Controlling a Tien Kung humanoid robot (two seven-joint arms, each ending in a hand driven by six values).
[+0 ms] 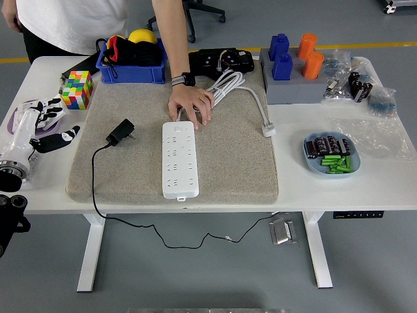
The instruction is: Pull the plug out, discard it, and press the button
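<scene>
A white power strip lies lengthwise on the beige mat, its white cable coiled behind it. A black plug with a thin black cord lies loose on the mat, left of the strip and out of its sockets. A person's hand presses down on the strip's far end. My left hand hovers over the table's left edge, left of the mat, fingers spread and empty. The right arm does not appear.
A colour cube and a blue bin stand at the back left. A black device and a grey block with blue and orange shapes sit behind. A blue dish of small parts is on the right.
</scene>
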